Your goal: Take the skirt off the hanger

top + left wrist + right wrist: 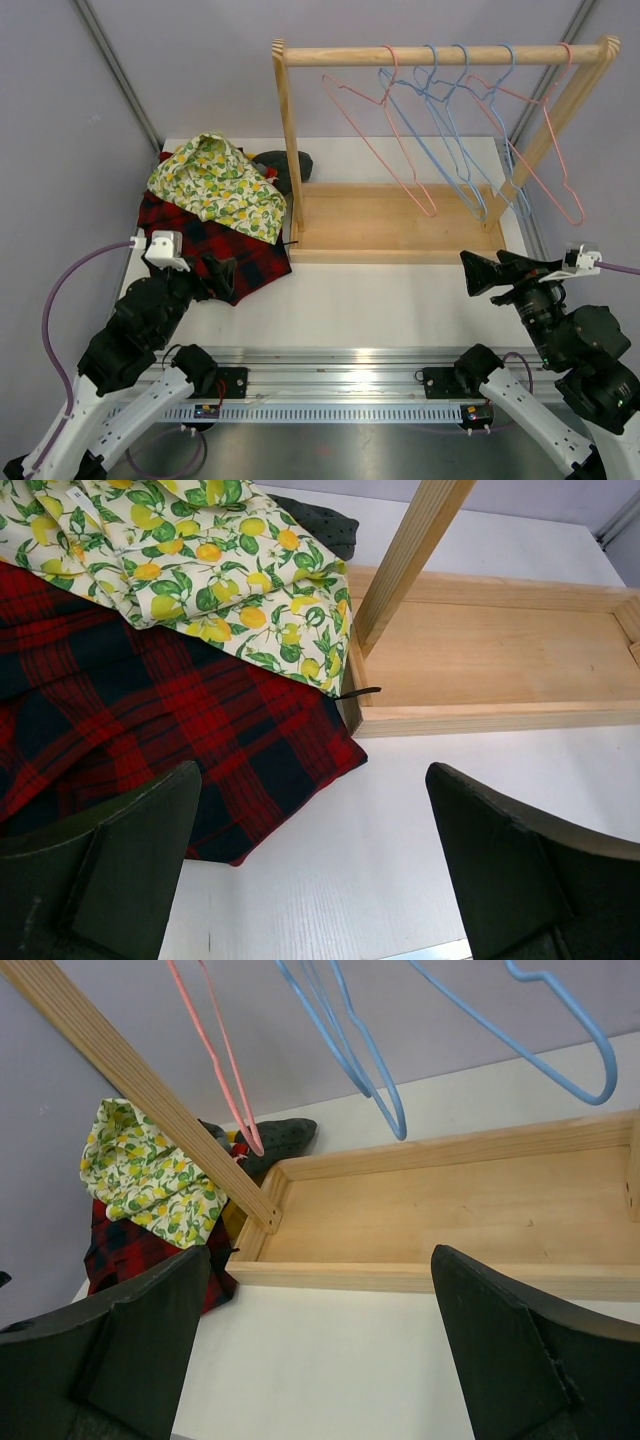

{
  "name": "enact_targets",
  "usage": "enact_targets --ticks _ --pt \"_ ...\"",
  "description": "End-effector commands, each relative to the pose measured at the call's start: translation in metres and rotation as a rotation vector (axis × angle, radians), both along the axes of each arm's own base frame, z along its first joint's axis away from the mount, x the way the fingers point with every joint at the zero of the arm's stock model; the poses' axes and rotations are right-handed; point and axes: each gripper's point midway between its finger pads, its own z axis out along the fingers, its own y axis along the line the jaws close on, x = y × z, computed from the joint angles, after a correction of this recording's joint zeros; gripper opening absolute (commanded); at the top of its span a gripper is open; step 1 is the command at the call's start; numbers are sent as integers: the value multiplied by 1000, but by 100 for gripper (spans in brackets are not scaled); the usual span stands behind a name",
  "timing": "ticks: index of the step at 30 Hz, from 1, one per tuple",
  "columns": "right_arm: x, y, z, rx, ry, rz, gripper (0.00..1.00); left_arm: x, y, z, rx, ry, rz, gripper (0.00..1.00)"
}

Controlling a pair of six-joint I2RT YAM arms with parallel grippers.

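Several wire hangers, pink (385, 130) and blue (450, 120), hang bare on the wooden rack's rail (440, 55). No skirt is on any of them. A lemon-print skirt (215, 185) lies on a red plaid skirt (250, 255) on the table left of the rack. Both also show in the left wrist view, the lemon one (200, 560) over the plaid one (150, 720). My left gripper (222, 275) is open and empty at the plaid skirt's near edge (312, 780). My right gripper (495, 268) is open and empty in front of the rack's right end (320, 1255).
The rack's wooden base tray (390, 220) spans the table's middle and right. A dark dotted garment (275, 165) lies behind the left post (290, 150). A metal rail (340, 355) runs along the near table edge.
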Motion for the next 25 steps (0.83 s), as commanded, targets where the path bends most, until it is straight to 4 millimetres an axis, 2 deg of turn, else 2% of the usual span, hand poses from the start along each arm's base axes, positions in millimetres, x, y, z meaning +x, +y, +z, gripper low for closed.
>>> enact_targets --ticks 1,9,18,25 --pt "4 -3 4 21 -17 -30 99 4 1 4 -19 -15 26 99" --pt "0 -6 2 18 -28 -28 99 7 1 0 -11 2 38 99" --pt "-9 -10 -2 15 -47 -15 100 14 -2 -12 11 75 69 99" --pt "-10 -8 -10 -22 -32 3 100 22 4 -13 46 75 117 99"
